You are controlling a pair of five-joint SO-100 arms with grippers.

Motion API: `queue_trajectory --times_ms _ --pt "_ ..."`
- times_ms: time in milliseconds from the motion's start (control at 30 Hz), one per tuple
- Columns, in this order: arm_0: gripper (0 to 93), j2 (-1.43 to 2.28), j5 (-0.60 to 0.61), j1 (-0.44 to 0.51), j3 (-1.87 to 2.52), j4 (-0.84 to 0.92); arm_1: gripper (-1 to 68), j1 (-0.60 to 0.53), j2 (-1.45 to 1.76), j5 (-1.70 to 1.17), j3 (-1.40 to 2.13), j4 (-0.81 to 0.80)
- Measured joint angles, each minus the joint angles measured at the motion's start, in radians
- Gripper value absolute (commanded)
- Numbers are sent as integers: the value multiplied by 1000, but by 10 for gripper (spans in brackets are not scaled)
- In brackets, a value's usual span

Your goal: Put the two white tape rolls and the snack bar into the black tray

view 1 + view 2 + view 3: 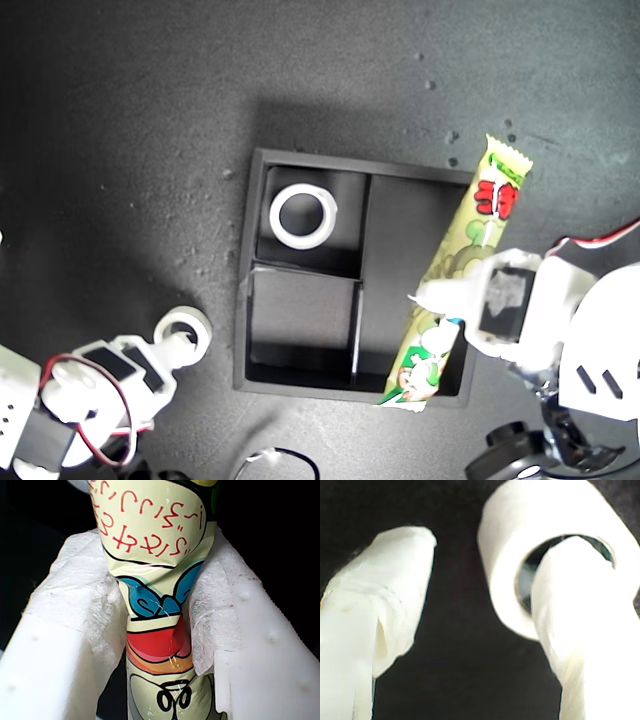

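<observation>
The black tray (246, 262) sits mid-table. One white tape roll (303, 216) lies flat in its small compartment toward the exterior view's upper left. The snack bar (470, 228) slants over the tray's wall at the exterior view's right, one end past each edge. My first gripper (437, 303) is shut on it, and its padded fingers (92, 605) pinch the wrapper (155, 555). The other tape roll (184, 327) hangs on a gripper finger off the tray's corner at the exterior view's lower left. My second gripper (487, 542) is open, one finger through that roll's (502, 555) hole.
The table is dark and speckled with small crumbs (449, 137). A red wire (112, 405) loops on the second arm. A black knob (512, 447) and a cable loop (282, 462) lie along the exterior view's bottom edge.
</observation>
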Motion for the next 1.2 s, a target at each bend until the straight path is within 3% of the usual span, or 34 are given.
queue_trajectory --times_ms 300,467,567,633,700,833,967,1133,1200 --pt "164 -140 -41 -6 12 -83 -2 14 0 2 132 -75" --pt "26 -161 -61 -17 9 -91 -2 14 0 34 230 -101" --pt "2 -124 -60 -49 11 -83 -1 14 0 51 270 -109" --pt "2 -78 -43 -64 14 -14 95 -2 0 63 288 -110" --pt "1 -11 3 -74 -14 69 274 -25 0 77 299 -110" --pt "1 75 138 -155 -186 282 346 -67 0 98 308 -106" --pt "1 31 273 -245 -459 451 315 -75 0 107 268 -43" --pt "1 -258 367 -259 -923 621 -2 -55 0 233 77 101" --pt "1 -445 383 -255 -1147 684 -3 -29 0 351 -43 192"
